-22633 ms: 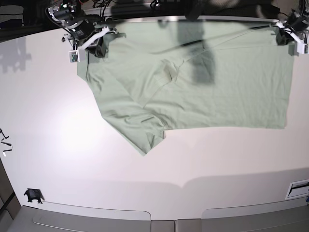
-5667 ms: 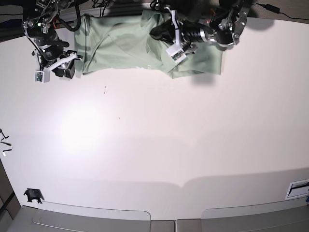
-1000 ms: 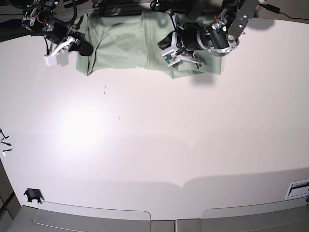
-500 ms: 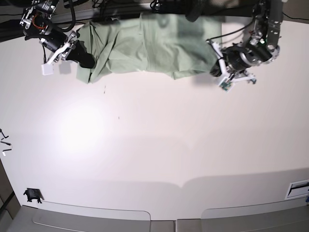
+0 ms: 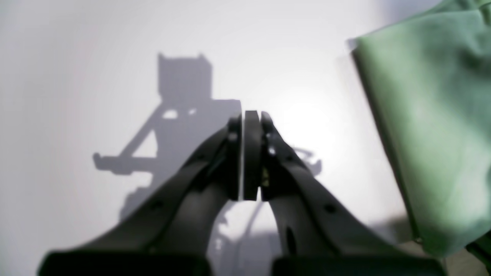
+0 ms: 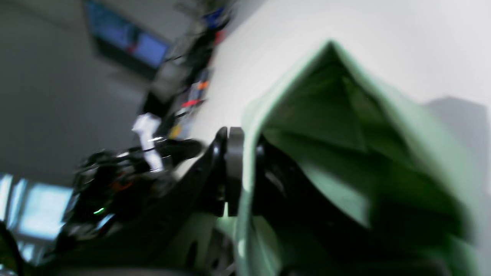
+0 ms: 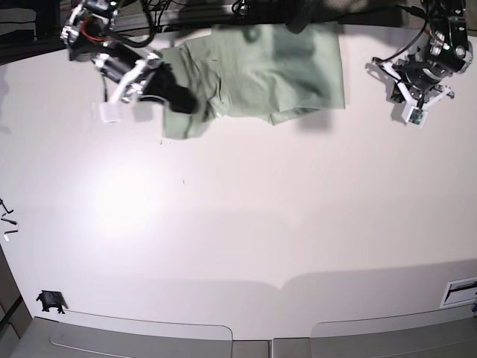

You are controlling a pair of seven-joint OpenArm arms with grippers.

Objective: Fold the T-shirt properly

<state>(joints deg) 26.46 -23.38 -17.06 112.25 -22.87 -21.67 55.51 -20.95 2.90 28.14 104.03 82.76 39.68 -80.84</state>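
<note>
The pale mint-green T-shirt (image 7: pixel 261 71) lies bunched at the back of the white table (image 7: pixel 238 224). My right gripper (image 7: pixel 179 98) is shut on the T-shirt's left edge, which is lifted and pulled over toward the middle. In the right wrist view the fabric (image 6: pixel 345 153) is pinched between the right gripper's (image 6: pixel 241 145) dark fingers and drapes off to the right. My left gripper (image 7: pixel 387 74) hovers to the right of the T-shirt, apart from it. In the left wrist view, the left gripper (image 5: pixel 245 119) is shut on nothing over bare table, with the T-shirt's edge (image 5: pixel 433 134) off to its right.
A small black object (image 7: pixel 51 300) sits near the front left corner. Small bits (image 7: pixel 7 224) lie at the left edge, and a white slotted part (image 7: pixel 462 291) is at the front right. Cables run along the table's back edge.
My right gripper has carried the shirt's left edge rightward and a little forward. My left gripper has moved right, farther from the shirt's right edge.
</note>
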